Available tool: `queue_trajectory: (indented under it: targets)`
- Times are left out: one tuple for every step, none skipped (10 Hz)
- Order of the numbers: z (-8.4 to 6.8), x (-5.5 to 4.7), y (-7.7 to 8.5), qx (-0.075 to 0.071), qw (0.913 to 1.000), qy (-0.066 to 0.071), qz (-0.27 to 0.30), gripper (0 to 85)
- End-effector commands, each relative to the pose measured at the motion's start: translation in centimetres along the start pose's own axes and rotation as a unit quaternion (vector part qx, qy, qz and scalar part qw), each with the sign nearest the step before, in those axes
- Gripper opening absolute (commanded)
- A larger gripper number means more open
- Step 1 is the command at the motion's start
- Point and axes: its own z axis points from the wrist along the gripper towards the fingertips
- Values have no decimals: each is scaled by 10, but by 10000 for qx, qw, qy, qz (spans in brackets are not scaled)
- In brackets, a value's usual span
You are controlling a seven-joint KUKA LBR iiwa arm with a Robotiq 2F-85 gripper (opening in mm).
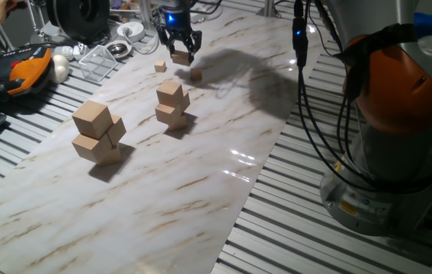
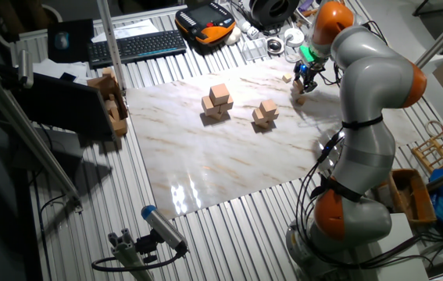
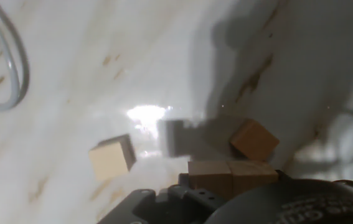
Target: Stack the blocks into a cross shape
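A marble-patterned board [image 1: 200, 190] lies on a slatted table. At its far end, the gripper [image 1: 180, 55] hangs above the board, its jaws pinching tiny tan blocks. In the hand view, the held blocks [image 3: 232, 176] appear as two small cubes side by side, forming a short bar between the fingers. How they join cannot be told.

Two more tiny blocks rest on the board just below the gripper. The first loose block [image 1: 161, 68] lies to the left of the gripper in one fixed view, and the second loose block [image 1: 196, 75] lies to its right and slightly nearer the camera. In the hand view, the first [image 3: 110, 159] sits apart to the left of the held pair, while the second [image 3: 254, 139] lies close beyond the pair, turned at an angle to it.

This seems to be mid-build: the held bar likely needs to be set across or between the loose blocks, so its long axis relative to them is what matters.

The arm [image 2: 366, 94] reaches from its base across the board's far corner, wrist pointing straight down. Medium [image 1: 171, 105] and large cube stacks [image 1: 97, 133] stand nearer, well apart from the gripper.
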Motion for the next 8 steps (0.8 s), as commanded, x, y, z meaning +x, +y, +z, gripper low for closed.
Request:
queue_trajectory:
  targets:
    - [0,0,-1,285,8718,-23,-4891,0]
    - [0,3,-3,312,8587,-53,-5115,0]
    - [2,5,-4,247,8552,-13,-5177,0]
    - [4,6,-5,212,8455,-63,-5334,0]
    - [5,7,-6,166,8377,-38,-5459,0]
    - [5,7,-6,155,8249,-44,-5650,0]
    - [6,8,-6,100,8144,2,-5802,0]
    - [5,9,-6,60,8095,50,-5871,0]
